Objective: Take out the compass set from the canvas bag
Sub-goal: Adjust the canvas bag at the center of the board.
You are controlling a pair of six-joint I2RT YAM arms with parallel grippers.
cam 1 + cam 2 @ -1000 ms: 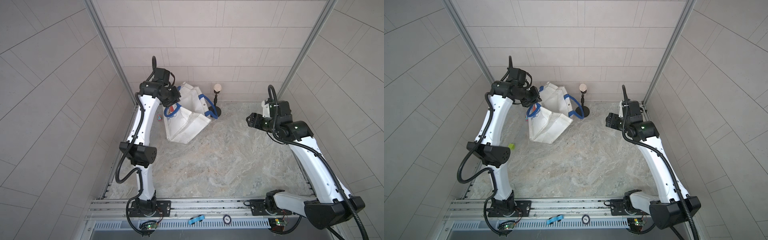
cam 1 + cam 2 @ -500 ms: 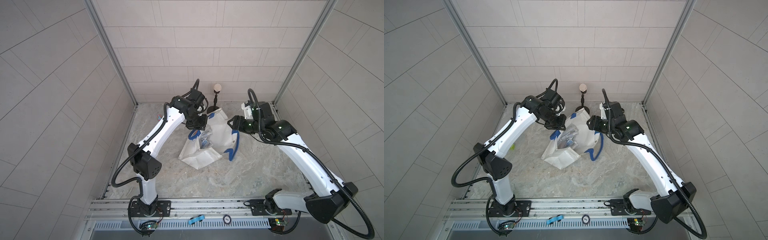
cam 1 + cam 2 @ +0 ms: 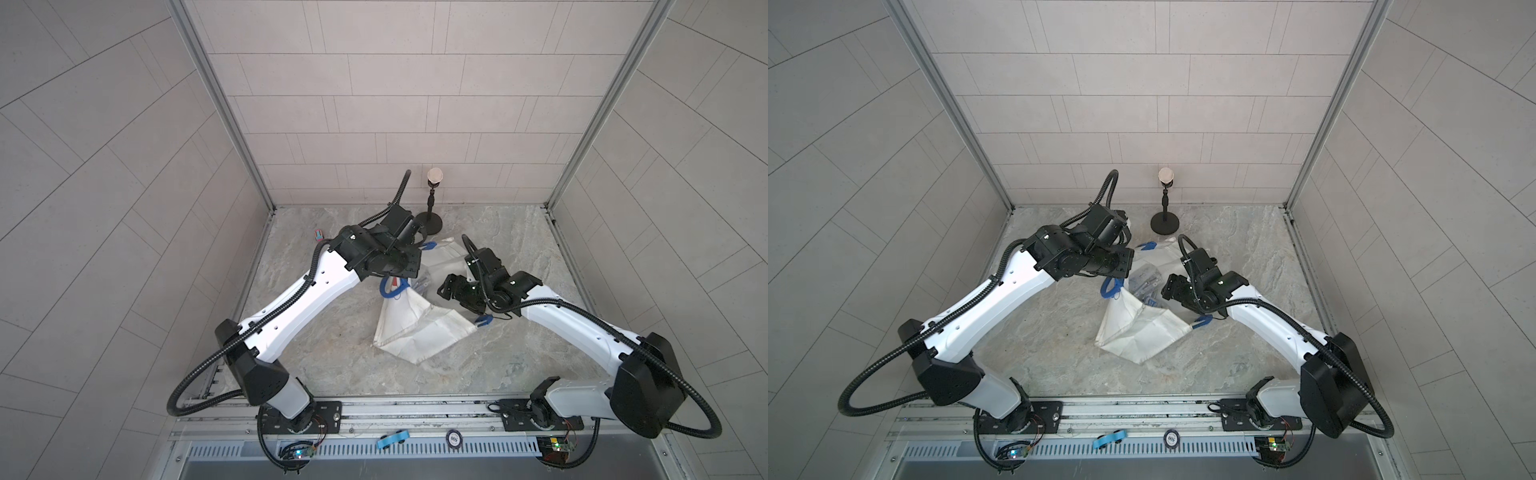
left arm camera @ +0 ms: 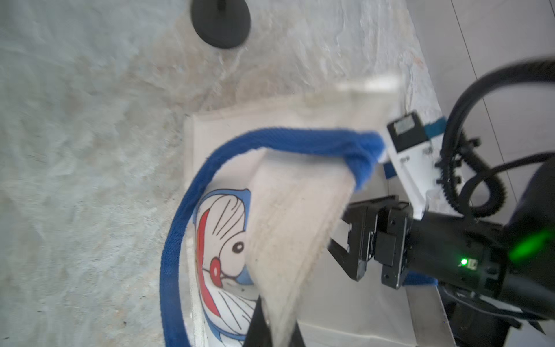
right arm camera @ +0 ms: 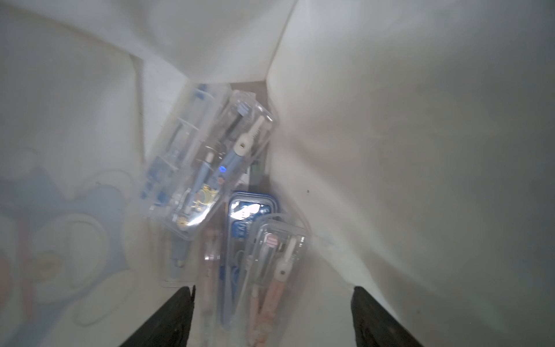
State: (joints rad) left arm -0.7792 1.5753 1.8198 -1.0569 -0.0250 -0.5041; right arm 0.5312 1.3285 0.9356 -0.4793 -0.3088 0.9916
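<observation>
Right wrist view has my right tool (image 5: 271, 290) spread inside the bag (image 5: 390, 150) above the compass set (image 5: 279, 264), left tool (image 4: 276, 329) pinching the bag open, so I'd ease in and close across the case's narrow width.

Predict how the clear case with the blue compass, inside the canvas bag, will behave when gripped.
The clear case looks like hard, glossy plastic: probably stiff, light, and slippery between jaws. It lies askew among other cases in the canvas bag, so a nudge may slide it.
</observation>
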